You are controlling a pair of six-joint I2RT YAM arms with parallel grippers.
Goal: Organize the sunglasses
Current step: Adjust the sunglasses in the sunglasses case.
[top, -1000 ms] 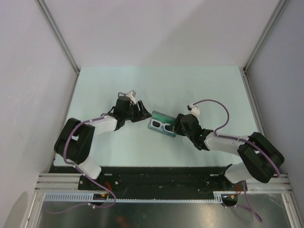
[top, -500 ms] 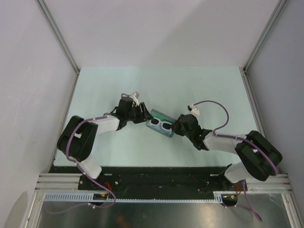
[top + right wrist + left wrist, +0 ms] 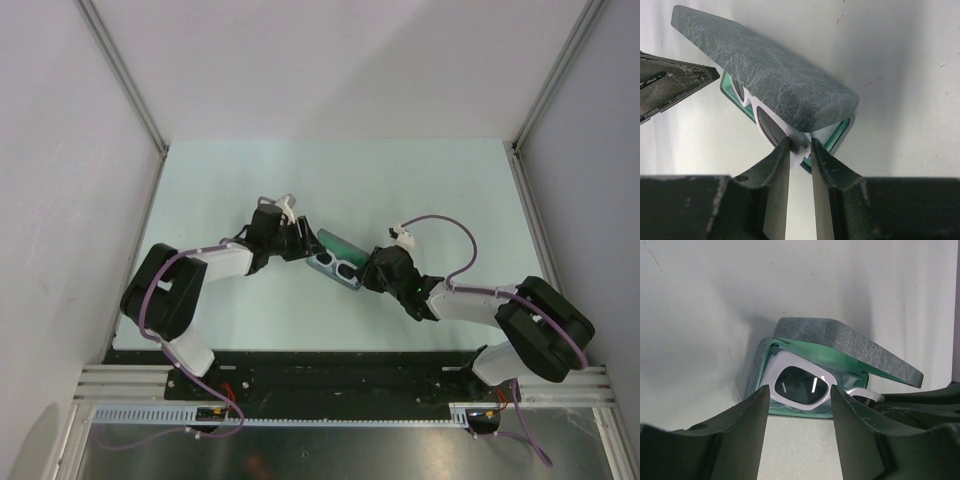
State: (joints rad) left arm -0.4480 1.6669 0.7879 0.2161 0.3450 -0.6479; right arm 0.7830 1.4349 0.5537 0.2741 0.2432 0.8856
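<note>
Pale table (image 3: 420, 180) holds grey case (image 3: 765, 75); right tool (image 3: 800, 146) pinches sunglasses (image 3: 800, 390) inside.

Bright, even, diffuse light; shadows soft-edged.
From above, the table (image 3: 420, 180) is lit evenly, and only faint shadows are cast on it. In the left wrist view a broad grey shadow is thrown left of the case (image 3: 850, 347). Two small glints are caught on a lens of the sunglasses (image 3: 800, 390), and the fingers (image 3: 735, 440) of the left gripper (image 3: 799, 405) are rendered dark.
</note>
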